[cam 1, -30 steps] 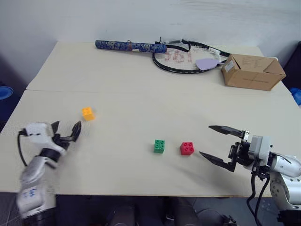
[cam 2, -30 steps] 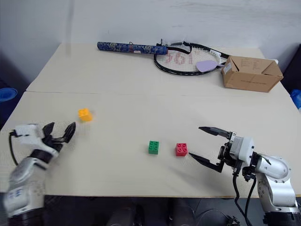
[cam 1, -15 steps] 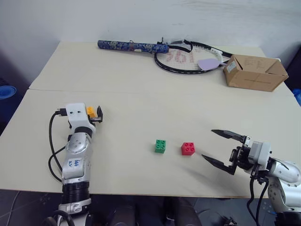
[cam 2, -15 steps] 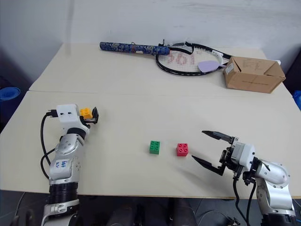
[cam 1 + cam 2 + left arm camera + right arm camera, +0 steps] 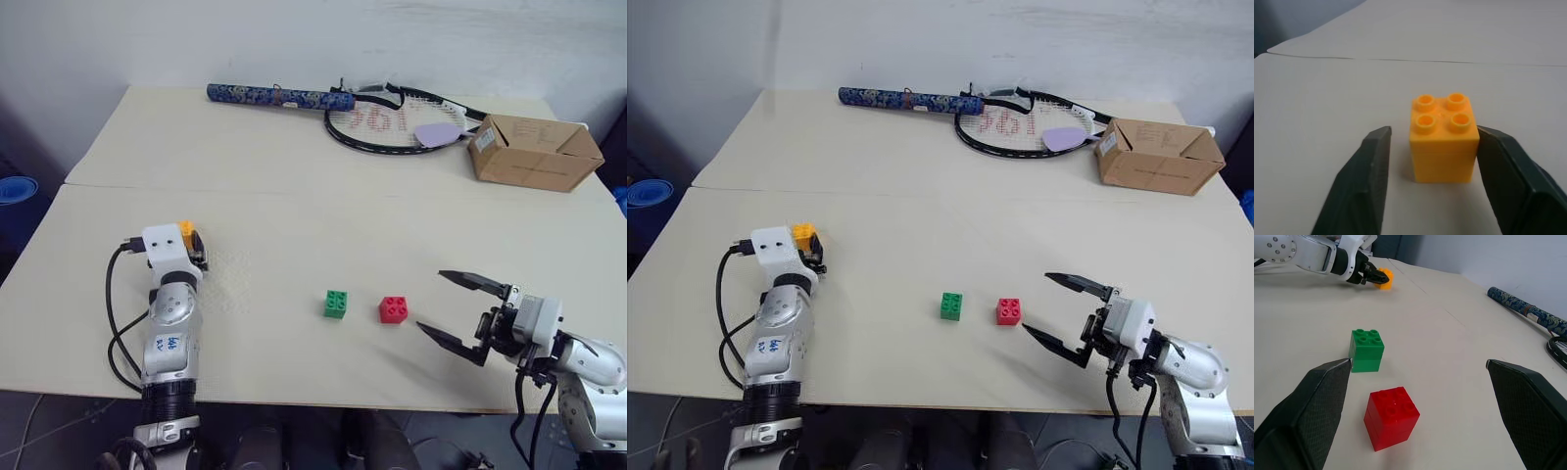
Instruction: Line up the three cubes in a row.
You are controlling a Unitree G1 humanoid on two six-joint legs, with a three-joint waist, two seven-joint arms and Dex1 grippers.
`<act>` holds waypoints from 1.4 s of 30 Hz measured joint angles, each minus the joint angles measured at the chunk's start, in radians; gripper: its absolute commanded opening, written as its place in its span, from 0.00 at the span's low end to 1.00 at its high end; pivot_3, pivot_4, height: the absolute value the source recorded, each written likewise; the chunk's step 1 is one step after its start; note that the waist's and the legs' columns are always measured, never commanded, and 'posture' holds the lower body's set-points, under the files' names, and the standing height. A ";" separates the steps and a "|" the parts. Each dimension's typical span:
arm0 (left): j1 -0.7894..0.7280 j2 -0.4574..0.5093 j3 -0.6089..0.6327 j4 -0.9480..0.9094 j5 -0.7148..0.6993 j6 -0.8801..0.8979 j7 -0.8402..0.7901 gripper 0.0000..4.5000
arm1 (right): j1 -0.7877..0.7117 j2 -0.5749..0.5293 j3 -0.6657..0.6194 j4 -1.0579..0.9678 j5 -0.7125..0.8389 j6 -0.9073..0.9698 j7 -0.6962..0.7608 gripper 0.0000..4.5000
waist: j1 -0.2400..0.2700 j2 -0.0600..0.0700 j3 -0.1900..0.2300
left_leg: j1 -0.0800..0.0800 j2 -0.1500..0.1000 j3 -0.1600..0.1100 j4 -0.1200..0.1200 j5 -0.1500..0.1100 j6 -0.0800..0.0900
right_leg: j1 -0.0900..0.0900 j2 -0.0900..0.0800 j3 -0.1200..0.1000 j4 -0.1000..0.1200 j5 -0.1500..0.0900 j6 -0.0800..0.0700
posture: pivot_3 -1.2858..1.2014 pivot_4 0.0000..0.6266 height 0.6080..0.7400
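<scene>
The orange-yellow cube [image 5: 1444,139] stands on the table [image 5: 294,206] at its left side, between the fingers of my left gripper [image 5: 1432,132]. One finger [image 5: 1503,171] touches the cube's side, while a small gap separates the other finger from it; the gripper is open. The green cube [image 5: 335,304] and the red cube [image 5: 393,309] stand close side by side near the table's front middle. My right gripper [image 5: 431,302] hovers wide open just right of the red cube, holding nothing.
A racket [image 5: 392,122] and a blue patterned roll lie along the far edge. A brown cardboard box [image 5: 532,152] sits at the far right corner. A seam crosses the table behind the cubes.
My left arm swung in from the table's left edge to the orange-yellow cube, and its fingers narrowed around it. The right gripper stayed in place and open.
</scene>
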 measured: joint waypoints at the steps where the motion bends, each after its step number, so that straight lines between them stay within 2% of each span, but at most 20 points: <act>1: -0.006 0.005 0.000 0.008 -0.003 -0.006 -0.007 0.33 | 0.000 0.000 0.000 -0.007 0.000 0.011 -0.006 1.00 | 0.000 0.000 0.000 | 0.000 0.000 0.000 0.000 0.000 0.000 | 0.000 0.000 0.000 0.000 0.000 0.000 | 0.52 0.24 1.00; 5: -0.015 0.092 -0.002 0.041 -0.051 -0.042 -0.142 0.33 | 0.002 -0.001 0.000 -0.050 0.000 0.050 -0.039 1.00 | -0.002 0.000 0.000 | 0.000 0.001 0.000 0.000 0.000 0.000 | 0.000 0.000 0.000 0.001 0.000 0.000 | 0.52 0.24 1.00; 8: -0.080 0.227 0.049 0.115 -0.213 -0.080 -0.434 0.33 | 0.002 -0.015 -0.003 -0.078 0.004 0.083 -0.057 1.00 | -0.004 0.000 0.000 | -0.001 0.001 0.000 0.000 0.001 -0.001 | -0.002 0.001 -0.001 0.001 0.000 -0.001 | 0.52 0.24 1.00; 10: -0.138 0.356 0.055 0.144 -0.327 -0.078 -0.710 0.33 | 0.003 -0.031 -0.014 -0.086 0.008 0.104 -0.062 1.00 | -0.005 0.000 0.000 | -0.002 0.001 0.000 0.001 0.001 -0.001 | -0.002 0.001 -0.001 0.001 -0.001 -0.001 | 0.52 0.24 1.00; 12: -0.186 0.447 0.043 0.143 -0.393 -0.064 -0.902 0.33 | 0.002 -0.040 -0.034 -0.098 0.010 0.119 -0.068 1.00 | -0.004 0.001 0.000 | -0.002 0.000 0.000 0.000 0.001 -0.001 | -0.002 0.001 -0.001 0.001 -0.001 -0.001 | 0.52 0.24 1.00; 15: -0.216 0.561 -0.021 0.160 -0.434 -0.049 -1.169 0.33 | 0.003 -0.049 -0.043 -0.105 0.018 0.130 -0.072 1.00 | -0.004 0.001 0.000 | -0.002 0.000 0.000 0.000 0.001 -0.001 | -0.001 0.004 -0.001 0.001 -0.001 -0.001 | 0.52 0.24 1.00; 18: -0.212 0.656 -0.186 0.234 -0.381 -0.210 -1.542 0.33 | 0.029 -0.060 -0.049 -0.100 0.020 0.138 -0.054 1.00 | -0.005 0.001 0.000 | -0.002 0.001 0.002 0.000 0.000 -0.002 | -0.002 0.012 0.000 0.001 -0.001 -0.001 | 0.52 0.24 1.00; 21: -0.195 0.665 -0.307 0.260 -0.333 -0.295 -1.723 0.33 | 0.034 -0.061 -0.072 -0.096 0.020 0.138 -0.040 1.00 | -0.006 0.002 0.000 | -0.002 0.002 0.003 0.000 0.000 -0.002 | -0.003 0.013 0.002 0.001 -0.001 -0.001 | 0.52 0.24 1.00; 28: -0.242 0.541 -0.400 0.377 -0.263 -0.431 -1.722 0.33 | 0.089 -0.052 -0.088 -0.094 0.020 0.117 -0.029 1.00 | -0.003 0.002 0.000 | -0.002 0.001 0.002 0.001 0.000 -0.002 | -0.003 0.012 0.002 0.001 -0.001 -0.001 | 0.52 0.24 1.00; 36: -0.337 0.507 -0.408 0.571 -0.221 -0.508 -1.723 0.33 | 0.131 -0.041 -0.089 -0.096 0.020 0.095 -0.028 1.00 | -0.008 0.001 0.000 | -0.002 0.002 0.002 0.000 0.000 -0.002 | -0.003 0.012 0.002 0.001 -0.001 -0.001 | 0.52 0.24 1.00; 42: -0.336 0.486 -0.414 0.590 -0.222 -0.522 -1.723 0.33 | 0.137 -0.041 -0.089 -0.096 0.020 0.085 -0.020 1.00 | -0.005 0.001 0.000 | -0.002 0.002 0.002 0.001 0.000 -0.001 | -0.003 0.011 0.002 0.001 -0.001 -0.001 | 0.52 0.24 1.00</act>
